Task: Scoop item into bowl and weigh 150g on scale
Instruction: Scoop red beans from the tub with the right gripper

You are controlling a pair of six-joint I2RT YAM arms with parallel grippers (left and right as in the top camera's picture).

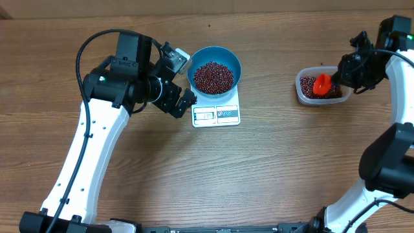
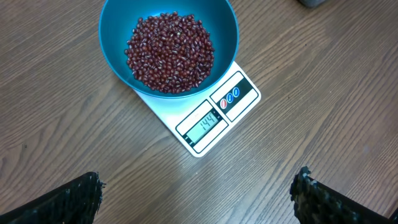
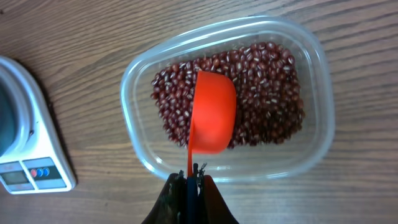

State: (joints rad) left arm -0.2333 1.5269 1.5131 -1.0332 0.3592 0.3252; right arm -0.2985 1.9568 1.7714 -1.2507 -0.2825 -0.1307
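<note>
The blue bowl (image 1: 196,65) (image 2: 112,59) stands on the white scale (image 1: 217,115) (image 2: 239,93) and holds a heap of dark red beans (image 1: 213,77) (image 2: 169,53). The scale's display reads 144. My left gripper (image 1: 180,87) (image 2: 199,196) hovers open just left of the scale, with nothing between its fingers. My right gripper (image 1: 333,79) (image 3: 194,177) is shut on the handle of an orange scoop (image 1: 321,84) (image 3: 213,112). The scoop's cup hangs over the beans (image 3: 267,93) in the clear tub (image 1: 303,97) (image 3: 134,124). I see no beans on the scoop.
The clear tub sits at the table's right side, well apart from the scale (image 3: 25,155). Bare wood lies between them and in front of the scale. The left arm reaches in from the front left, the right arm from the front right.
</note>
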